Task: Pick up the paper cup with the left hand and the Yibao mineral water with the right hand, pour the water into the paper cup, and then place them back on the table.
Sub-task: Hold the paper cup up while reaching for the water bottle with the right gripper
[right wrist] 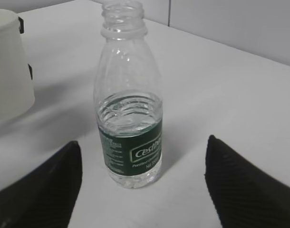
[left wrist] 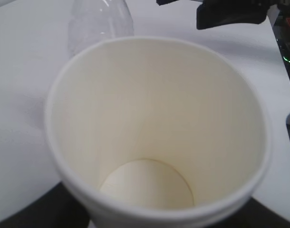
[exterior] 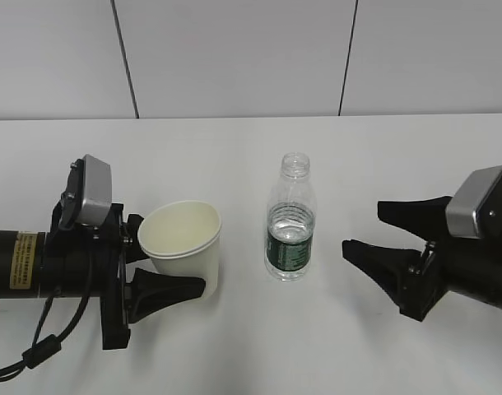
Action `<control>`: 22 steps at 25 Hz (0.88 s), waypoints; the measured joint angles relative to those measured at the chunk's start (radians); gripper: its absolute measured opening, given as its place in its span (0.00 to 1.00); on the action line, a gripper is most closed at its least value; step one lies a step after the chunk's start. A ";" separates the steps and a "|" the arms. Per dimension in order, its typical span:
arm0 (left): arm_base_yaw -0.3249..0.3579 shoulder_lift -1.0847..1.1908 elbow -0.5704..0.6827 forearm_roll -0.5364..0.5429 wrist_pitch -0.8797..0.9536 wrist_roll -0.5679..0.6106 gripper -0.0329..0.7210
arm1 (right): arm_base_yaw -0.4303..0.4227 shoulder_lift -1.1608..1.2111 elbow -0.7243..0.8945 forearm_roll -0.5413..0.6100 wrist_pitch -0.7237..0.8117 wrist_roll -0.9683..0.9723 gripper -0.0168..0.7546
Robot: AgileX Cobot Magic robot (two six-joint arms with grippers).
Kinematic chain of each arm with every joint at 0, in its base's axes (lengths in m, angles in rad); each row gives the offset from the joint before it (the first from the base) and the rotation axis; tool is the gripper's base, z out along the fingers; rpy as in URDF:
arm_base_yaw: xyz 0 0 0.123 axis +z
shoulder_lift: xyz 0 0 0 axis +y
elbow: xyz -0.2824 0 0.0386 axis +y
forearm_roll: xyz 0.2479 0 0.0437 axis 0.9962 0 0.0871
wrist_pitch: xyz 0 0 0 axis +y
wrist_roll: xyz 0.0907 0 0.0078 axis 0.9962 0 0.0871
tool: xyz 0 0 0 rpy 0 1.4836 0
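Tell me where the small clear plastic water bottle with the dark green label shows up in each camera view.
Exterior view: the clear plastic bottle with the green label stands upright at centre, right of the white paper cup.
Left wrist view: only its blurred clear upper part shows at top left, behind the cup's rim.
Right wrist view: it stands at centre, between the two black jaws.
Shared landmark: the white paper cup, in all three views.

Matt paper cup (exterior: 185, 244), glossy clear plastic bottle (exterior: 290, 220) — matt white table (exterior: 358, 346).
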 joint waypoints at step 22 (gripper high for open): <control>0.000 0.000 0.000 -0.007 0.005 0.026 0.62 | 0.000 0.256 -0.251 -0.149 -0.004 0.024 0.79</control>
